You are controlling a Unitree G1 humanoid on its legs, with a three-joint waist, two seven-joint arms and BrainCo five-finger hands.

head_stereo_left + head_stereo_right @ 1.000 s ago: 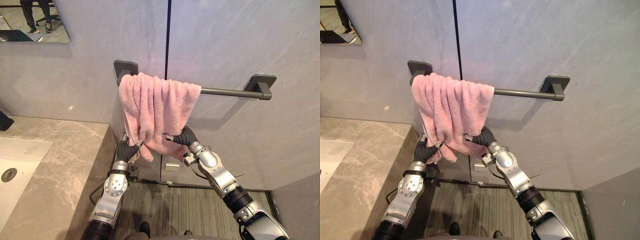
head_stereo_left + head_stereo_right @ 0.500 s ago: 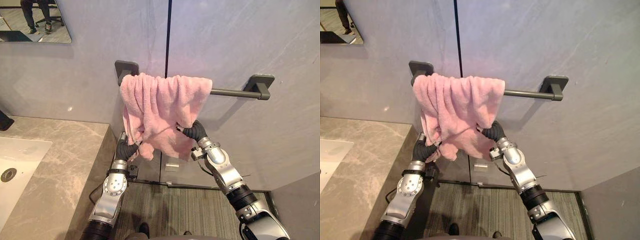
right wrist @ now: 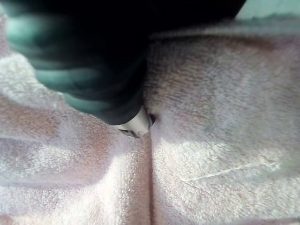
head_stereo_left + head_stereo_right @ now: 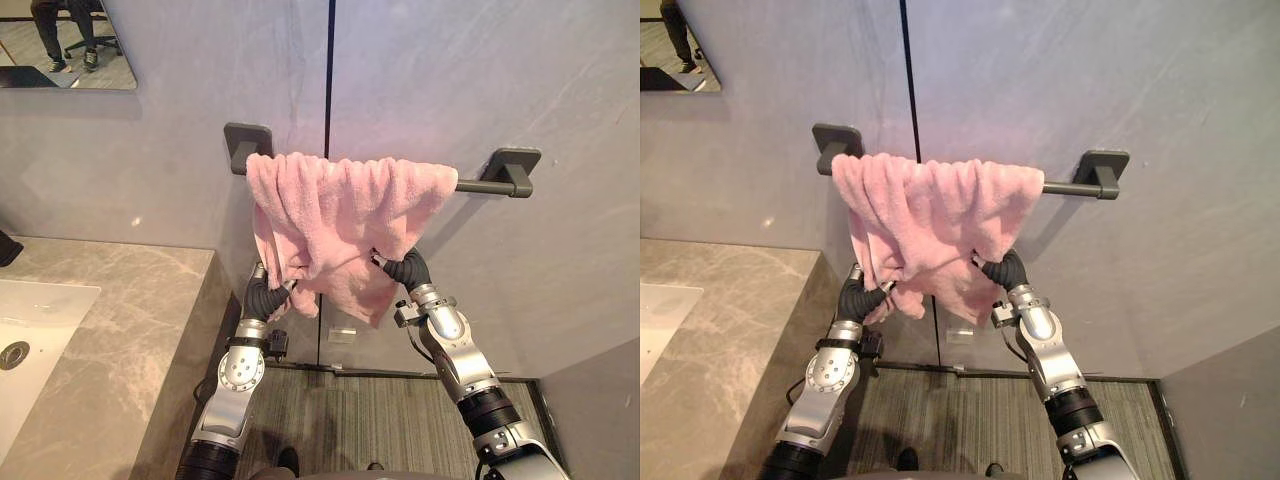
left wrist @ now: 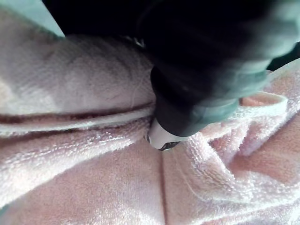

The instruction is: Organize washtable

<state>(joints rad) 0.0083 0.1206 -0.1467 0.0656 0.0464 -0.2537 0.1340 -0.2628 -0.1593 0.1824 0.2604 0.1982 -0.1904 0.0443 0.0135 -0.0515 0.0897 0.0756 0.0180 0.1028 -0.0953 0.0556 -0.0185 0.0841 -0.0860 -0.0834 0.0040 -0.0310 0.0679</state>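
Observation:
A pink towel (image 4: pixel 340 215) hangs over a dark wall-mounted bar (image 4: pixel 470 186) and covers most of its length, bunched at the left and stretched out toward the right bracket. My left hand (image 4: pixel 262 297) reaches up into the towel's lower left part. My right hand (image 4: pixel 408 268) reaches into its lower right part, just below the bar. In the left wrist view, the left hand (image 5: pixel 197 93) is buried in folds of towel (image 5: pixel 93 187). In the right wrist view, the right hand (image 3: pixel 93 70) is pressed into the towel (image 3: pixel 211 140) in the same way.
A grey stone counter (image 4: pixel 110 330) with a white sink (image 4: pixel 30 330) lies at the left, and a mirror (image 4: pixel 60 45) hangs above it. The bar's brackets (image 4: pixel 512 165) stand out from the grey wall. Striped floor (image 4: pixel 370 420) shows below the arms.
My right hand has moved to the right and up, drawing the towel's right side along the bar toward the right bracket. The left hand has stayed about where it was.

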